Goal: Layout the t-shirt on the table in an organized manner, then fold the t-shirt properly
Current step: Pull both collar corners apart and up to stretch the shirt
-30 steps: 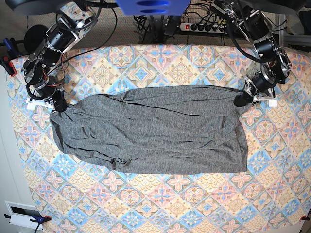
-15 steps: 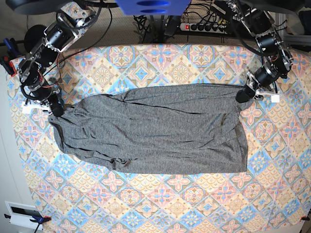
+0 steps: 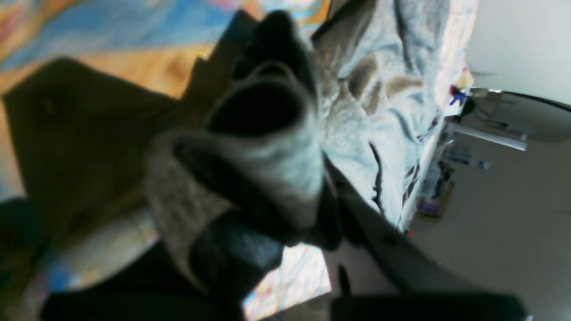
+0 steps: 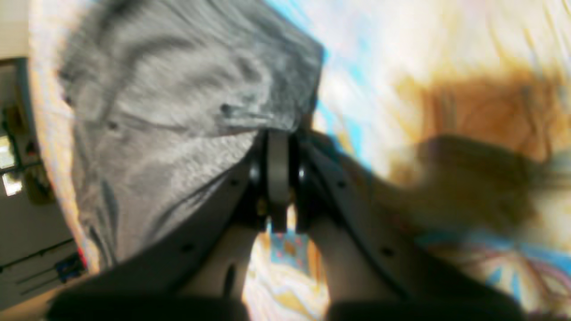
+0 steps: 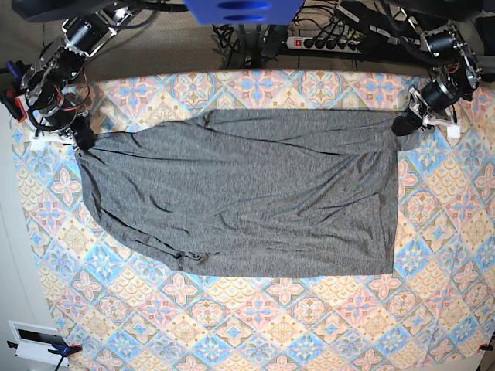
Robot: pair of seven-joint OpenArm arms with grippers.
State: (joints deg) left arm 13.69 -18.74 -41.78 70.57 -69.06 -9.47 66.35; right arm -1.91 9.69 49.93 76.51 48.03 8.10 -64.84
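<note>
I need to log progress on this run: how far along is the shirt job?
Laying out is mostly done: the t-shirt lies spread nearly flat on the table, a few wrinkles left. In hand: the left gripper and right gripper, jaws shut, pinch its far corners, stretching that edge taut. Still left: releasing, and all folding.

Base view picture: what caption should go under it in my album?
Two grippers, left and right, pinch a grey t-shirt stretched across the patterned table.

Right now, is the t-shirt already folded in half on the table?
No, the t-shirt lies spread wide across the table, with the left gripper and right gripper each pinching a far corner.
</note>
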